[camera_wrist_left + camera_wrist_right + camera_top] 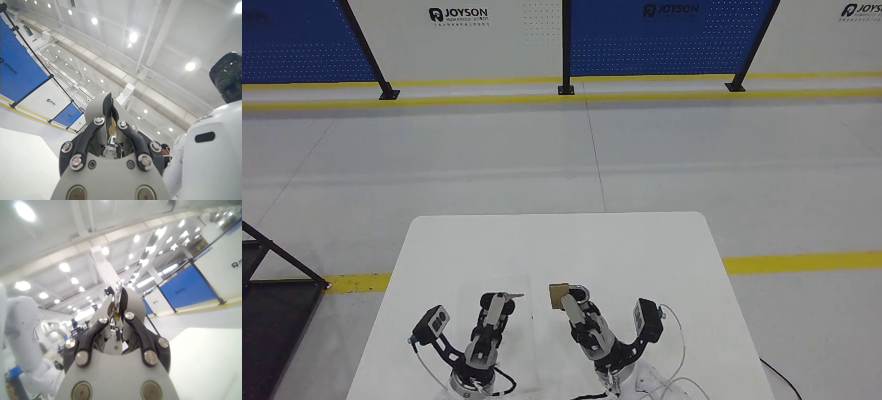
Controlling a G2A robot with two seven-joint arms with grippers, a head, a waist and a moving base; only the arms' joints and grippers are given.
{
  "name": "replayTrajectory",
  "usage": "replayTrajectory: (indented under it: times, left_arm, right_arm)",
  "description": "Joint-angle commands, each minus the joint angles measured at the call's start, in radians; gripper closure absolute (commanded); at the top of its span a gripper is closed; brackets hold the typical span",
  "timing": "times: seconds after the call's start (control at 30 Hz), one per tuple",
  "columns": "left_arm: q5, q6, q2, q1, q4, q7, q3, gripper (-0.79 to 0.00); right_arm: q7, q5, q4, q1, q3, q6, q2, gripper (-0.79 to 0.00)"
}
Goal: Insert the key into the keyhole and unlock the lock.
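L claw (110, 106) pressed shut on small brass key (112, 127), pinched flat betw. pads, sticking out to the right. Blade tip visible.
R claw (118, 295) pinching brass padlock (117, 303); chrome shackle pokes past fingertips.
Top view: both over near part of white worktop (642, 240), padlock near L claw but apart.
Est.: key light, thin, stiff, prob. pivots or slips under side load, so grip bow on flat faces. Padlock dense, rigid, slick metal; clamp body, leave keyhole end free. Keyhole facing: can't tell.
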Motion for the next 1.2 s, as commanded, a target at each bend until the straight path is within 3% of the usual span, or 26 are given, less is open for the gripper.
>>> replayTrajectory:
  times: [0.0,0.1,1.17]
  left_arm:
    - [0.061,0.000,-0.002,-0.016,0.022,0.059,0.023,0.000]
    - [0.128,0.000,-0.003,-0.034,0.049,0.118,0.053,0.000]
    - [0.162,0.000,-0.041,-0.064,0.084,0.119,0.048,0.000]
  right_arm:
    - [-0.019,-0.006,0.013,0.006,-0.007,0.001,-0.005,0.000]
    - [-0.030,-0.024,0.023,0.009,-0.012,0.023,-0.011,0.000]
    - [-0.018,-0.030,0.043,0.027,-0.021,0.031,-0.038,0.000]
